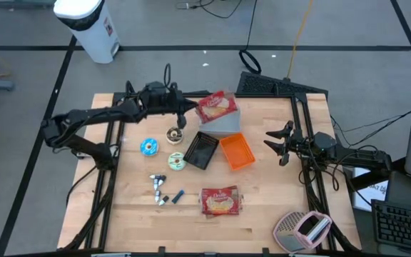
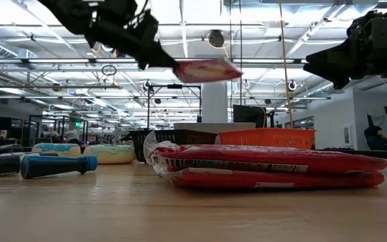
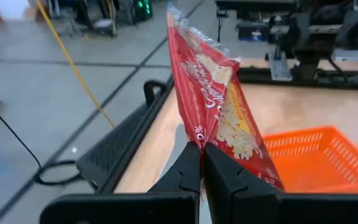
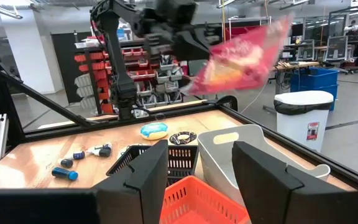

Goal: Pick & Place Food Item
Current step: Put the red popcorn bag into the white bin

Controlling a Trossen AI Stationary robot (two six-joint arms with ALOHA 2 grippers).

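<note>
A red packet of crackers (image 1: 216, 107) hangs in the air above the grey bin (image 1: 223, 127) at the table's far middle, with my left gripper (image 1: 191, 108) shut on it. The low view shows the red packet (image 2: 207, 69) high above the table. Two more red packets lie stacked flat on the table near the front edge. My right gripper (image 1: 277, 143) waits at the table's right side, open with nothing between its fingers (image 4: 140, 180). My left gripper pinches the packet's sealed end (image 3: 199, 140) between its two fingers. The fingers come nearly level from the table's left, tipped slightly down. The packet sticks out beyond the fingertips, tilted with its broad face up, and is lifted clear over the grey bin.
A black basket (image 1: 200, 150) and an orange basket (image 1: 236, 151) stand in front of the bin. Three donuts (image 1: 149, 146) lie to their left, markers (image 1: 160, 190) nearer the front. A pink and white object (image 1: 302, 230) sits at the near right corner.
</note>
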